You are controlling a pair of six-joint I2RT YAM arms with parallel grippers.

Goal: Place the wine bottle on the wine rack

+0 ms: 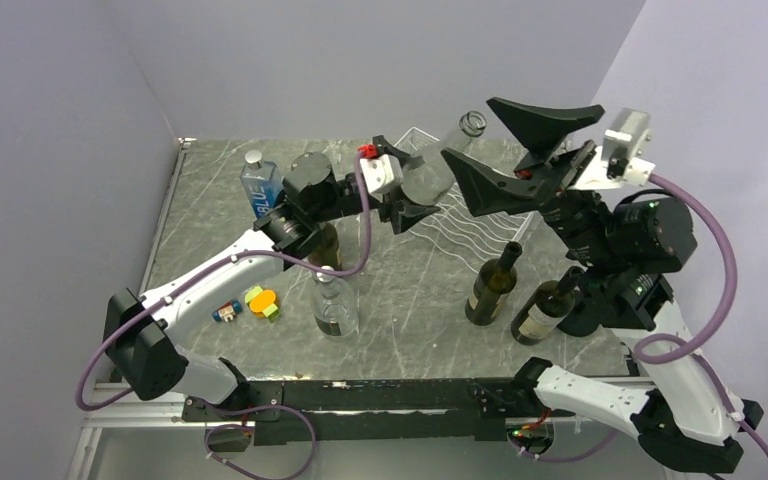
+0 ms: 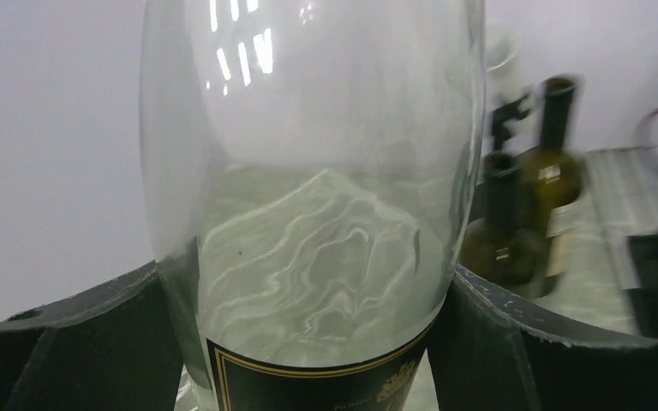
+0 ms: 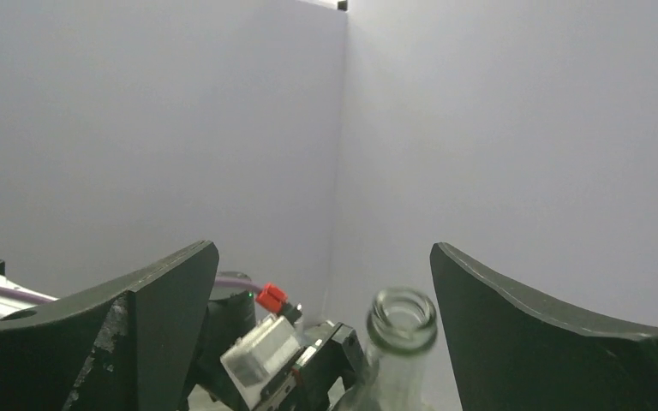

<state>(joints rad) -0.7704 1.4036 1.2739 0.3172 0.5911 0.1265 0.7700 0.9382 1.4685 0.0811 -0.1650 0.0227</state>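
My left gripper (image 1: 412, 203) is shut on a clear glass wine bottle (image 1: 438, 165) with a black, gold-edged label. It holds the bottle tilted in the air over the left edge of the white wire wine rack (image 1: 470, 222), neck pointing up and back. In the left wrist view the bottle (image 2: 317, 197) fills the gap between both fingers. My right gripper (image 1: 515, 150) is open and raised high over the rack, just right of the bottle. In the right wrist view the bottle's mouth (image 3: 403, 321) shows between its wide-spread fingers.
Two dark green wine bottles (image 1: 493, 285) (image 1: 548, 307) stand at the rack's near right. A clear bottle (image 1: 334, 302) stands mid-table, a blue-labelled bottle (image 1: 258, 185) at back left. Small coloured blocks (image 1: 260, 300) lie at the left. Walls close in at the back and right.
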